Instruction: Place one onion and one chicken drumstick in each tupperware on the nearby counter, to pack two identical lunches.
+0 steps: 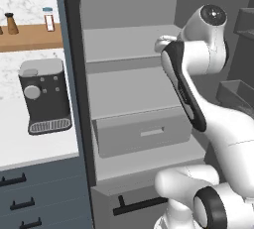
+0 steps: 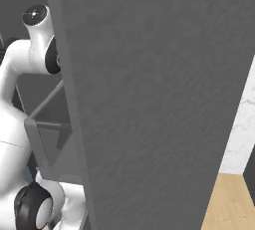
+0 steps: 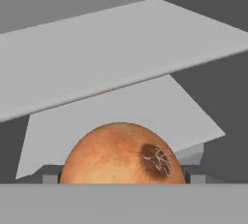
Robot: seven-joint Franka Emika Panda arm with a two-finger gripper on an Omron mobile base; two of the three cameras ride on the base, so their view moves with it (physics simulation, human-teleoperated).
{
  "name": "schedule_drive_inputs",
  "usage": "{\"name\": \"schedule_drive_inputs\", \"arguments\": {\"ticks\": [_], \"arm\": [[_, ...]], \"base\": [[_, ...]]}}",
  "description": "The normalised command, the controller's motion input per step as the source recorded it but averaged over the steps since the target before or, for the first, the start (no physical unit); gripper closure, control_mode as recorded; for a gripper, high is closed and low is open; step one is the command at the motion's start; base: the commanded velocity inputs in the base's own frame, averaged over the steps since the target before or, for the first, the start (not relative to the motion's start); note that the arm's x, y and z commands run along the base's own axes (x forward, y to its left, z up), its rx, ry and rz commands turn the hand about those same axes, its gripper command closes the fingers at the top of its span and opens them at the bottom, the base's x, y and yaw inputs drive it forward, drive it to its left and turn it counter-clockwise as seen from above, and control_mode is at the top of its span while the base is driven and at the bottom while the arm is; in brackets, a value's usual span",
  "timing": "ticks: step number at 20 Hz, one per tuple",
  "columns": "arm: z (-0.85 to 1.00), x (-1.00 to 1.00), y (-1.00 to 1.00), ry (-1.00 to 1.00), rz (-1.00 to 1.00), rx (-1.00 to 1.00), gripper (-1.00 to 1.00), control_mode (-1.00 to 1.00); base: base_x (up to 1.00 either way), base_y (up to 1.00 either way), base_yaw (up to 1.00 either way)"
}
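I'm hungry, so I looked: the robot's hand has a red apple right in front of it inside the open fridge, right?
Not an apple. The hand view shows a golden-brown onion close in front of the hand, with grey fridge shelves behind it.

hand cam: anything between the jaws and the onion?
Nothing shows between them. In the hand view the onion sits right at the bottom edge where the fingertips would rise, with only fridge shelves beyond it. Whether the jaws grip it can't be told.

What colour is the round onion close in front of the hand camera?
Orange-brown, with a dark, whitish-fibred root patch on the round papery-skinned onion; the hand view shows it best.
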Motion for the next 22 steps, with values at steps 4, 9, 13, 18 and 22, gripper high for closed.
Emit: {"name": "schedule_drive_inputs", "arguments": {"ticks": [4,9,13,18,22], "arm": [[-0.28,-0.5,0.25,0.05,0.06,-0.02,1.0,1.0],[0.0,0.0,0.0,0.0,0.0,0.0,1.0,1.0],[0.0,0.0,0.0,0.0,0.0,0.0,1.0,1.0],[0.0,0.0,0.0,0.0,0.0,0.0,1.0,1.0],[0.0,0.0,0.0,0.0,0.0,0.0,1.0,1.0]], "base": [[-0.5,0.27,0.07],[-1.0,0.61,0.16],[-1.0,0.98,0.22],[-0.24,1.0,0.11],[0.26,1.0,0.01]]}}
